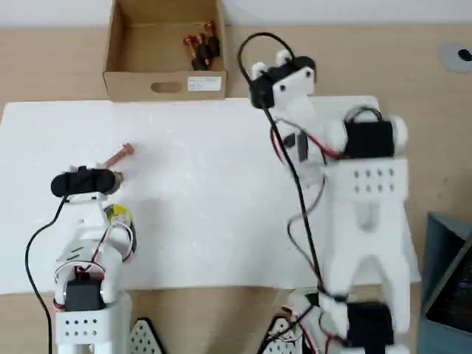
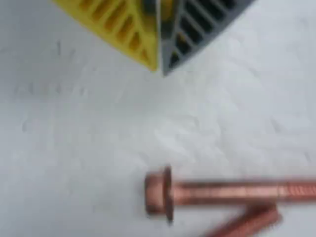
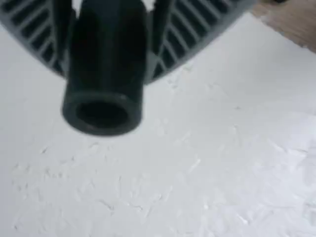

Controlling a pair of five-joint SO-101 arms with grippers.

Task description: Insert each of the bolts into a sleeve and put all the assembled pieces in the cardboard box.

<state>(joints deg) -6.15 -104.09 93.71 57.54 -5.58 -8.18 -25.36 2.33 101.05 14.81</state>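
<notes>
A copper bolt lies on the white mat, its head toward my left gripper, which is shut with nothing in it; the yellow and grey fingertips meet just short of the bolt. Part of a second bolt shows beside the first. In the high view the bolt lies just beyond the left gripper. My right gripper is shut on a black sleeve, open end facing out, above the mat. The cardboard box at the back holds assembled pieces; the right arm stands beside it.
The white mat covers most of the wooden table between the two arms. A dark grey bin stands at the right edge. Cables hang along the right arm.
</notes>
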